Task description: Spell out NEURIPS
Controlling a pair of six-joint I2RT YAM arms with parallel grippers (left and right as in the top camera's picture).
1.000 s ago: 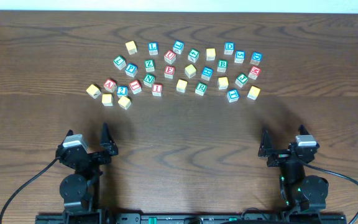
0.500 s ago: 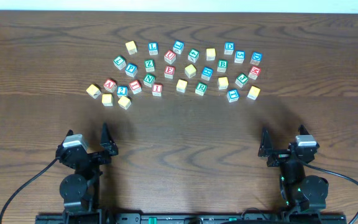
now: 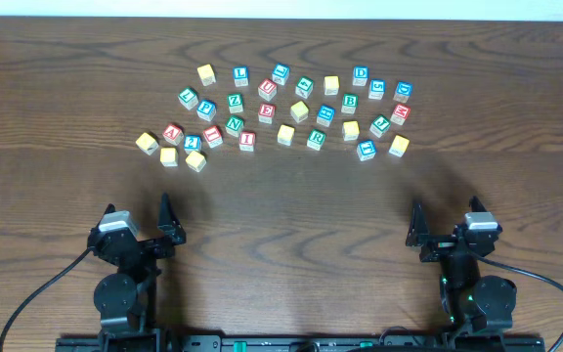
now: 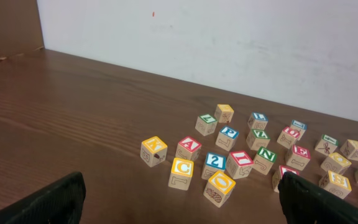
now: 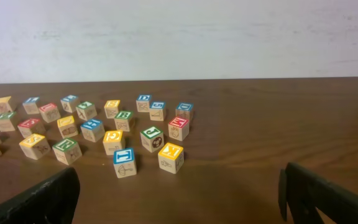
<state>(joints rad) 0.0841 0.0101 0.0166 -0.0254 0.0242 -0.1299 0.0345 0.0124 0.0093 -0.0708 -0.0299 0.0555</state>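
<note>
Several light-wood letter cubes lie scattered across the far middle of the table. In the overhead view I read a green N [image 3: 234, 125], red E [image 3: 267, 112], red U [image 3: 268, 89], green R [image 3: 316, 139], red I [image 3: 248, 139] and blue P [image 3: 206, 109]. Several cubes show lettered yellowish tops, one of them [image 3: 285, 134] next to R. No S is readable. My left gripper [image 3: 138, 217] and right gripper [image 3: 446, 220] rest at the near edge, both open and empty, far from the cubes. The left wrist view shows N [image 4: 265, 158] and P [image 4: 229, 137].
Other cubes sit among them: A [image 3: 172, 132], 2 [image 3: 193, 142], Z [image 3: 236, 102], L [image 3: 240, 74], B [image 3: 350, 101], D [image 3: 360, 73]. Nearest the right gripper are a blue T [image 5: 124, 160] and a yellow K [image 5: 170, 155]. A white wall backs the table.
</note>
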